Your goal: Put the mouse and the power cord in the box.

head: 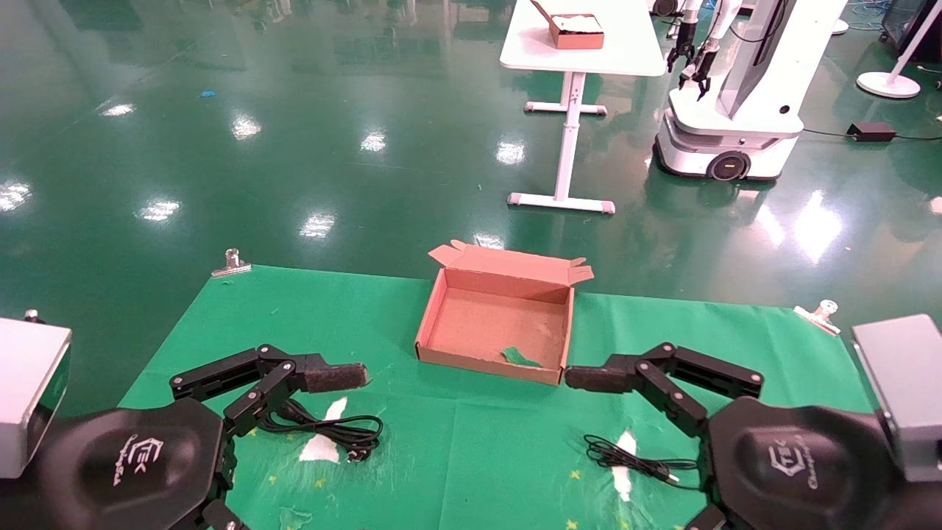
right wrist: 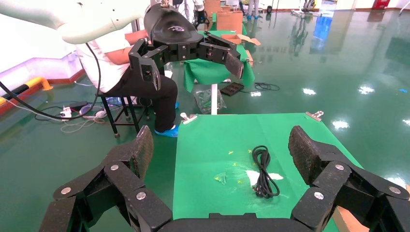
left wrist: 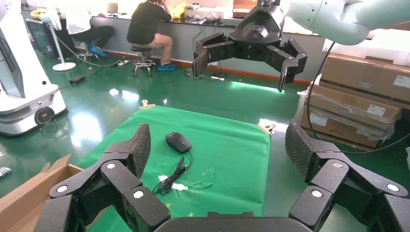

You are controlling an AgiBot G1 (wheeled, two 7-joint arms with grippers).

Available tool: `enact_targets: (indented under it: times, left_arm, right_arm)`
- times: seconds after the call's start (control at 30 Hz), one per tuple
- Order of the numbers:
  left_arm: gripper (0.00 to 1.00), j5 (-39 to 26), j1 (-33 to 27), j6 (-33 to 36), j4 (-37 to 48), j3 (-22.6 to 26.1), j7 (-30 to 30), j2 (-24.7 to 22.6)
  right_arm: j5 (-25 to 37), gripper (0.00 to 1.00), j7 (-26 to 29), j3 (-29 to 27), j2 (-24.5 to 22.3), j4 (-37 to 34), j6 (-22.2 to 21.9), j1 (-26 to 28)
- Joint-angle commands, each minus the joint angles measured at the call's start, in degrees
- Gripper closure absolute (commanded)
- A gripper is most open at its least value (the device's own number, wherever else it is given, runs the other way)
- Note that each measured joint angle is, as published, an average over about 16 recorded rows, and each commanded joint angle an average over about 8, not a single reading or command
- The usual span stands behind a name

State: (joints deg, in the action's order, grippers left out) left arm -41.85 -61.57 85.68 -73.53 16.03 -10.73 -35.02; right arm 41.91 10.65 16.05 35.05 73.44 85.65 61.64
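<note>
Both grippers, left (left wrist: 217, 150) and right (right wrist: 220, 147), gape wide, holding nothing (shell logos unreadable); mouse (left wrist: 178, 142), cord (right wrist: 263, 171) outside box (head: 497, 324).

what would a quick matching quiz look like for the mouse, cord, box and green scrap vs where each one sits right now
Things:
1. mouse
2. cord
3. box
4. scrap

Places:
a. on the robot's left side, coiled near the left arm
b. inside the box, by its near wall
c. on the robot's right side, with its thin cable trailing
d. in the middle, at the far edge, flaps open

Pairs: 1-c, 2-a, 3-d, 4-b
</note>
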Motion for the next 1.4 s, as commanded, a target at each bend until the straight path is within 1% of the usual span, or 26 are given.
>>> enact_targets:
  times: [0.03, 0.67, 0.83, 0.97, 1.1, 1.2, 1.3, 1.4]
  left_arm:
    - [0.00, 0.00, 0.00, 0.00, 0.00, 0.00, 0.00, 0.00]
    - [0.00, 0.01, 0.08, 0.10, -0.09, -0.05, 0.01, 0.11]
    - [0.00, -1.87, -0.46, 0.31, 0.66, 0.74, 0.39, 0.09]
    - [0.00, -6.57, -2.76, 1.59, 2.40, 2.80, 1.32, -0.35]
    - [0.00, -13.39, -7.28, 3.21, 6.16, 5.95, 3.55, -2.20]
    - [0.00, -19.53, -11.81, 4.02, 10.42, 9.04, 6.69, -4.70]
    - [0.00, -26.93, -17.11, 4.22, 15.51, 12.98, 11.15, -8.05]
    - [0.00, -35.37, -22.35, 2.93, 21.61, 17.35, 16.38, -12.46]
  right_arm:
    - [0.00, 0.00, 0.00, 0.00, 0.00, 0.00, 0.00, 0.00]
    - [-0.01, 0.00, 0.01, 0.00, 0.00, 0.01, 0.00, -0.01]
    - [0.98, 0.00, -0.58, 0.27, -0.25, -0.72, 0.21, -0.08]
    - [3.56, 0.00, -2.60, 1.01, -0.53, -3.45, 1.17, 0.32]
    - [7.99, 0.00, -6.22, 2.62, -0.52, -8.34, 2.88, 1.76]
    - [13.31, 0.00, -10.03, 5.04, -0.40, -12.61, 4.06, 3.92]
    - [20.02, 0.00, -14.79, 8.36, 0.07, -17.39, 4.50, 7.05]
    - [26.91, 0.00, -20.07, 11.58, 1.75, -23.58, 3.22, 10.58]
